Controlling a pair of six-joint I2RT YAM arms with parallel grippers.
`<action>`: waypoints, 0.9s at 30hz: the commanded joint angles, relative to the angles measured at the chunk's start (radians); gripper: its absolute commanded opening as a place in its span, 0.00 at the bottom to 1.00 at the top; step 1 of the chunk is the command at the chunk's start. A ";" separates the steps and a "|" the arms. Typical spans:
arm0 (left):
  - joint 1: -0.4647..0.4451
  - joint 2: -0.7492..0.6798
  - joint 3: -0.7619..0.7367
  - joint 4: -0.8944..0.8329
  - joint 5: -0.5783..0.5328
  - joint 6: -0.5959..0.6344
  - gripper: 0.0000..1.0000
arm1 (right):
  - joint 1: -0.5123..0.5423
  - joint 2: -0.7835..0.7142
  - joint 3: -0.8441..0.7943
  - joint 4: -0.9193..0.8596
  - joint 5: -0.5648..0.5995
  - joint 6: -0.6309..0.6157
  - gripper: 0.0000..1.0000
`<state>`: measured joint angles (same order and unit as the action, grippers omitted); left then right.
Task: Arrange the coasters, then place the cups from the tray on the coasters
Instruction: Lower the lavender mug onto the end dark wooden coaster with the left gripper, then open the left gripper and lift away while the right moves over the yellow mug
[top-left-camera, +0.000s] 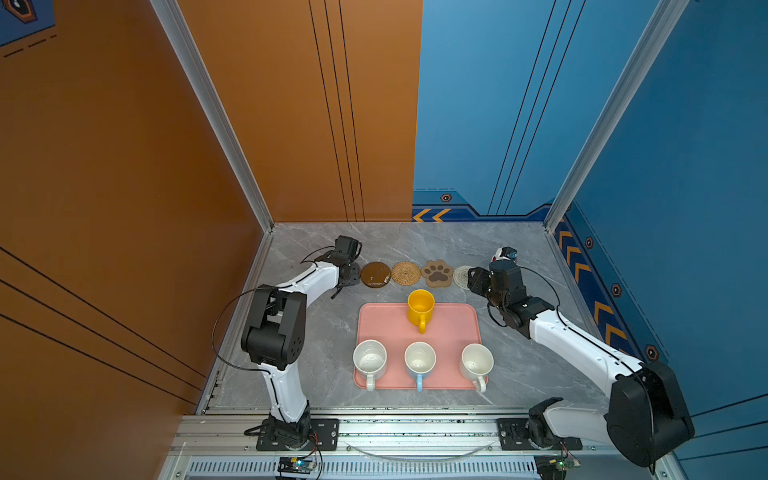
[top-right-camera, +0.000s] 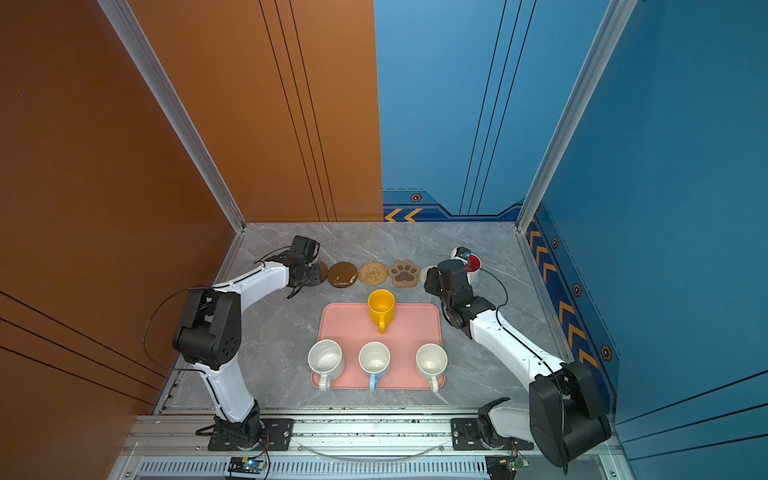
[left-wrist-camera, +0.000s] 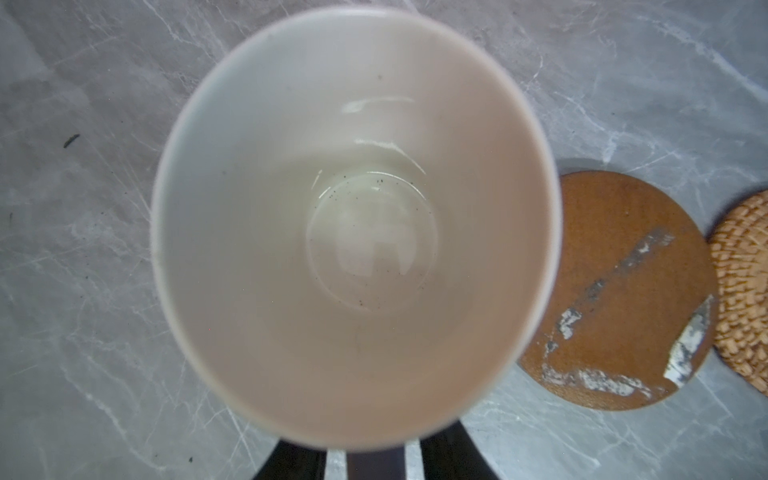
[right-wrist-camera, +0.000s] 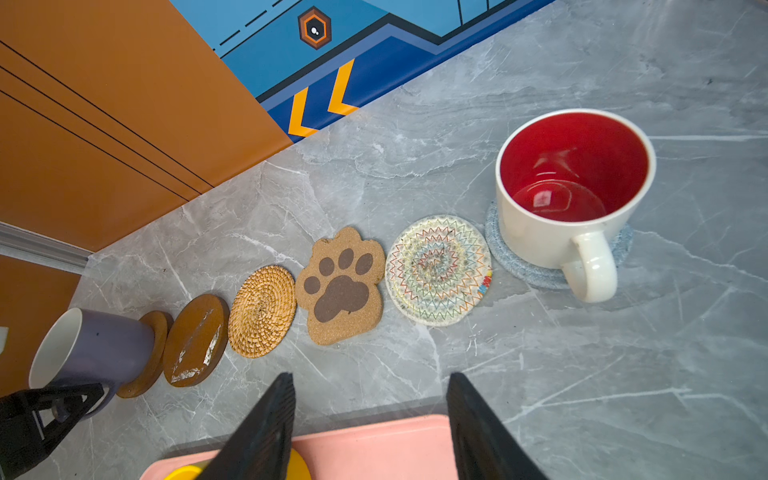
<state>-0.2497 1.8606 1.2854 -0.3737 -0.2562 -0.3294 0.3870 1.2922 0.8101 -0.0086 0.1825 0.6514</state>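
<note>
No words or numbers are legible. The white woven coaster (right-wrist-camera: 438, 270) carries a small coloured tag (right-wrist-camera: 484, 286) at its rim, lettering unreadable. Yellow chevrons (right-wrist-camera: 340, 89) mark the blue wall band (right-wrist-camera: 374, 70).

I see even, bright light and soft shadows, but the mug (left-wrist-camera: 353, 228) close below me is blurred.

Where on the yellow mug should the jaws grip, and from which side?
Likely its handle, from above on the near side: the yellow mug stands upright on the pink tray, handle pointing toward the tray's near edge with bare tray around it.
</note>
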 joint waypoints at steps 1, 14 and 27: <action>-0.009 -0.037 0.028 -0.013 -0.015 0.002 0.48 | 0.004 -0.024 0.020 -0.031 -0.005 -0.019 0.57; -0.072 -0.273 -0.028 -0.011 -0.076 -0.011 0.67 | 0.024 -0.018 0.048 -0.058 0.007 -0.029 0.60; -0.242 -0.559 -0.202 0.148 -0.018 0.012 0.74 | 0.131 -0.039 0.216 -0.332 0.085 -0.137 0.68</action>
<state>-0.4717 1.3426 1.1263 -0.2989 -0.3275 -0.3290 0.4866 1.2915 0.9607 -0.1978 0.2138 0.5793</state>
